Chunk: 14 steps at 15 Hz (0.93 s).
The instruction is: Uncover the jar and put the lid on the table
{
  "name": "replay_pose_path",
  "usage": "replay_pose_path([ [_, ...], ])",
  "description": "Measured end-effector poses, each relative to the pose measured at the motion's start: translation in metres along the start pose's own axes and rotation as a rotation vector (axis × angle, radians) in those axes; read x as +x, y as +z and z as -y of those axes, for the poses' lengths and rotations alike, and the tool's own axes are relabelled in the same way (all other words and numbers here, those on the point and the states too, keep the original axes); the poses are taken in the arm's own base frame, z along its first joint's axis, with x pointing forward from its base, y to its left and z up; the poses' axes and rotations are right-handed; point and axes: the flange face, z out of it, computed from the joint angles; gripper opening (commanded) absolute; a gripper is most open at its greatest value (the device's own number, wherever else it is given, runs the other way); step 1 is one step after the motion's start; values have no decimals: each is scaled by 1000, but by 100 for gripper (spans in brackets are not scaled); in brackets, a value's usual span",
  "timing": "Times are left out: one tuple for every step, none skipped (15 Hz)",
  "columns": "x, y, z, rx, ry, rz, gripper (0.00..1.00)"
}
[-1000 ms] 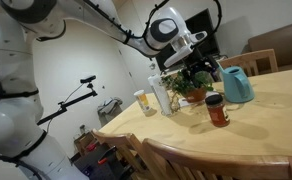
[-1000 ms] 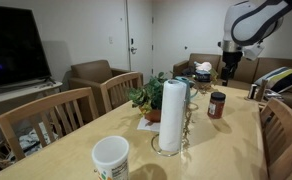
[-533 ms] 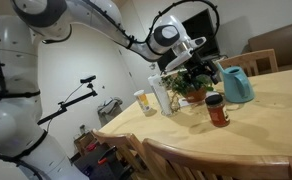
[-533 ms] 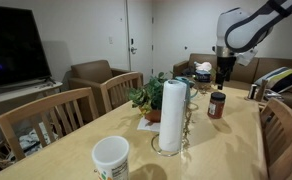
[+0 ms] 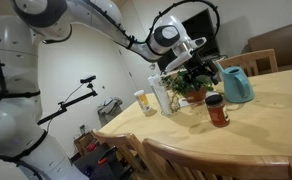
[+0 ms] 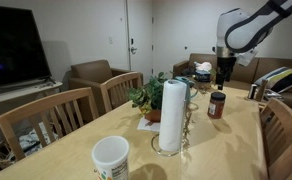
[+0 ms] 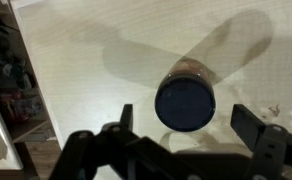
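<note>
Wrist view: gripper (image 7: 182,110), jaws wide open and empty, poised over lid (image 7: 185,103); approach step, next likely lower and grasp.

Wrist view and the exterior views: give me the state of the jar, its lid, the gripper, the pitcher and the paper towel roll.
Small clear glass jar with reddish contents: upright on the light wooden table, capped.
Dark round screw lid: on the jar, not gripped.
Gripper: open above the lid, holding nothing.
Teal pitcher: upright.
White paper towel roll: upright on its holder.
</note>
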Motion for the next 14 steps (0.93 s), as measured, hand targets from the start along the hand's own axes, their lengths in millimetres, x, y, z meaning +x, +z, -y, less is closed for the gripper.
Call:
replay_pose_path([
  [0,0,0,0,0,0,100],
  [0,1,1,1,-1,2,100],
  [0,4,2,2,-2,6,100],
  [0,7,3,3,-4,11,100],
  [0,12,5,5,-7,17,100],
  [0,16,7,7,-10,24,100],
  [0,21,9,9,-13,31,100],
  [0,26,11,11,-16,37,100],
  [0,31,12,13,-19,43,100],
  [1,34,14,14,-21,46,100],
  [2,37,15,14,-22,49,100],
  [4,40,16,14,-24,51,100],
  [5,42,16,13,-25,52,100],
  [7,44,16,13,-26,52,100],
])
